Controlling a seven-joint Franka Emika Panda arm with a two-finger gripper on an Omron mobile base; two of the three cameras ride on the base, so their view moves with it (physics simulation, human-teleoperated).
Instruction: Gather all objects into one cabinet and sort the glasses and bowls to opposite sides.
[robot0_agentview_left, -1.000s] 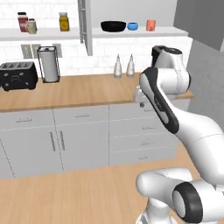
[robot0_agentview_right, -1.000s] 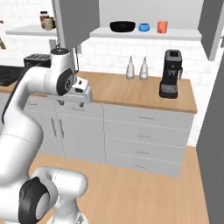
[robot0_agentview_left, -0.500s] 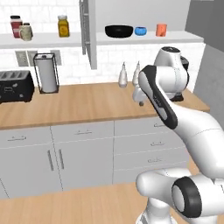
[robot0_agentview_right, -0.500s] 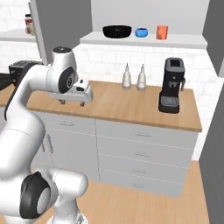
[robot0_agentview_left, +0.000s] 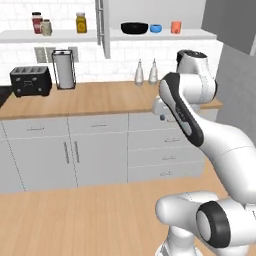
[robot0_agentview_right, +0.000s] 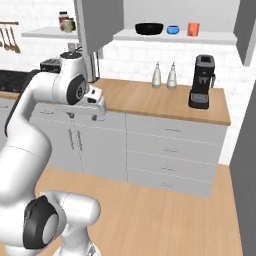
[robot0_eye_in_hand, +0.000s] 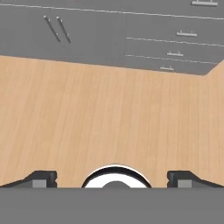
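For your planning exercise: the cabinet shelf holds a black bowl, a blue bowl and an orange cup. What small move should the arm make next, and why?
Probably raise the tool towards the cabinet shelf. Its fingers stand wide apart with nothing between them and face the wooden floor, far below the black bowl, blue bowl and orange cup, so nothing can be grasped yet.

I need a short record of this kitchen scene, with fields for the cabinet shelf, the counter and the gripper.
cabinet shelf: black bowl, blue bowl, orange cup, left to right
cabinet door: open
counter: two white bottles, coffee machine, toaster
gripper: open, empty, pointing down at the wooden floor
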